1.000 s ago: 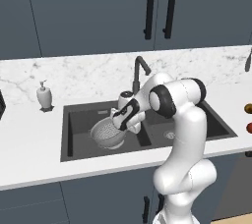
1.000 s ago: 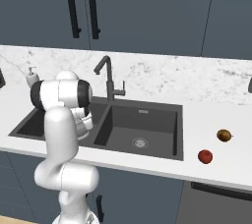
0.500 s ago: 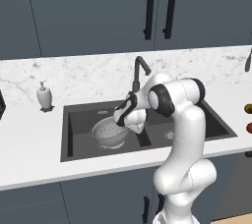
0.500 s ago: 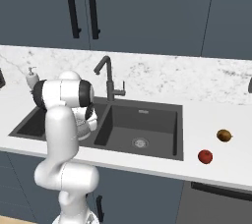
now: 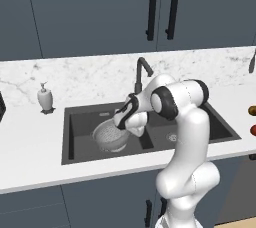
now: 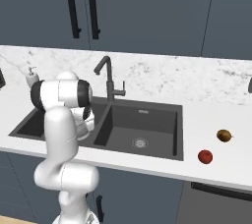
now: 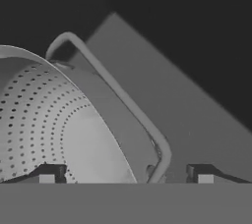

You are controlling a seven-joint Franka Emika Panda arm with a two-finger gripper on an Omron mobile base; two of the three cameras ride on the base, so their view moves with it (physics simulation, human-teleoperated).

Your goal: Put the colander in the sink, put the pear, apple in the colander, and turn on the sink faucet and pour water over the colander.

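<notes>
Your gripper (image 7: 123, 174) straddles the colander (image 5: 111, 136) rim, fingers apart, in the sink's (image 5: 80, 122) left basin.
Hand view shows perforated metal and a wire handle; pear (image 6: 224, 135) and apple (image 6: 205, 156) sit near the worktop's right front edge.

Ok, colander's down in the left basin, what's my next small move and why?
Probably lift the gripper clear. The colander sits in the sink, and the fingertips look spread either side of its handle, not clamped. The apple and pear wait on the counter.

Arm bent low, fingers (image 7: 48, 173) apart, prob. empty.
</notes>
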